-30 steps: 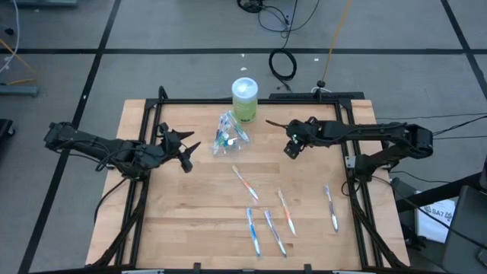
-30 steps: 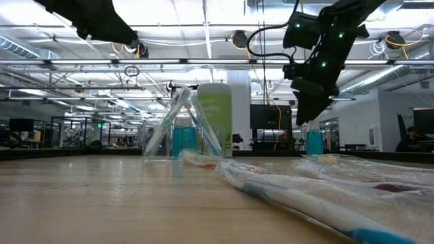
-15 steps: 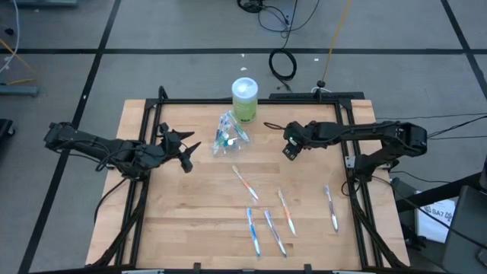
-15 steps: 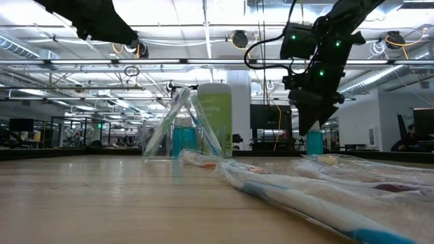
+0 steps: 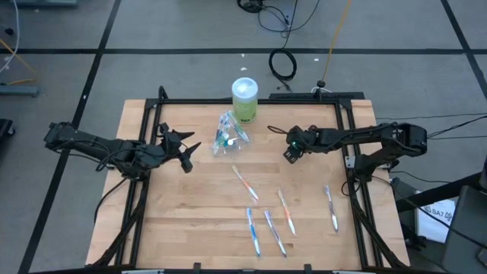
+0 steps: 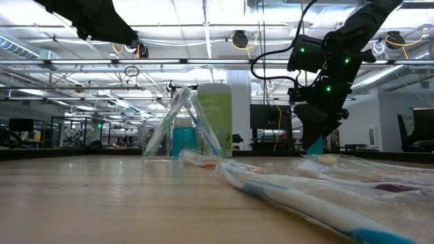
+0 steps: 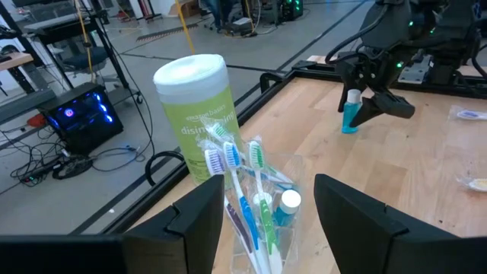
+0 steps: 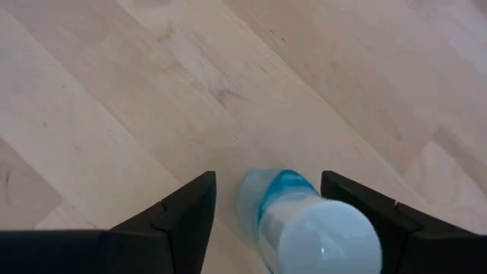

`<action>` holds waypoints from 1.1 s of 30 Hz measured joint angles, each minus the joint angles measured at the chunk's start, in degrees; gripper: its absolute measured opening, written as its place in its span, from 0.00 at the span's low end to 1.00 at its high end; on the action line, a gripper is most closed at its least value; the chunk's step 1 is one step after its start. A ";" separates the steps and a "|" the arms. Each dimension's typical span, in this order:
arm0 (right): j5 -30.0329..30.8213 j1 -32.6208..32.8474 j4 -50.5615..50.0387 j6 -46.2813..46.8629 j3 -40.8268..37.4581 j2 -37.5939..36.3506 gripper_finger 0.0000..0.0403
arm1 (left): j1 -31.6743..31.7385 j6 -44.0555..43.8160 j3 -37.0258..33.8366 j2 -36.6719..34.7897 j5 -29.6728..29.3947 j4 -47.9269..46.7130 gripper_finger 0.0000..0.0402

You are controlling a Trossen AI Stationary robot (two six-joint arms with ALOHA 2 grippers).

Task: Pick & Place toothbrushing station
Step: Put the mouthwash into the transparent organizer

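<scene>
The clear plastic cup (image 5: 228,135) stands on the table's far middle and holds several coloured toothbrushes and two small teal, white-capped bottles (image 7: 288,204). Several more toothbrushes (image 5: 245,183) lie loose on the wood nearer the front. Another small teal bottle (image 8: 304,221) stands upright with its white cap on top, to the right of the cup. My right gripper (image 5: 290,151) is open and points down over this bottle, one finger on either side; I cannot tell whether they touch. My left gripper (image 5: 188,148) is open and empty, left of the cup (image 7: 259,221).
A green cylindrical container (image 5: 245,99) with a pale lid stands just behind the cup. A black frame (image 5: 251,100) runs along the table's far, left and right edges. One toothbrush (image 5: 331,207) lies near the right rail.
My right gripper has come down toward the table and gone a little toward its near edge, so that it now stands over the upright bottle. The bottle has stayed in place.
</scene>
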 joint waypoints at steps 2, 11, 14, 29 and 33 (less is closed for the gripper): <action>0.00 0.00 0.00 -0.04 0.00 0.00 0.55 | 0.00 -0.01 0.00 0.00 -0.01 0.03 0.53; -0.01 0.00 -0.27 0.18 -0.04 0.00 0.37 | 0.00 0.04 0.00 0.00 -0.02 0.03 0.53; -0.01 0.00 0.20 0.20 -0.04 0.00 0.29 | 0.00 0.54 0.00 0.00 -0.03 0.03 0.53; -3.97 0.12 12.37 0.00 -0.04 -1.03 0.22 | 0.00 0.71 0.00 0.00 -0.04 0.03 0.53; -9.03 0.98 29.03 -1.18 -0.02 -1.68 0.21 | 0.11 0.78 0.00 0.00 -0.04 0.42 0.53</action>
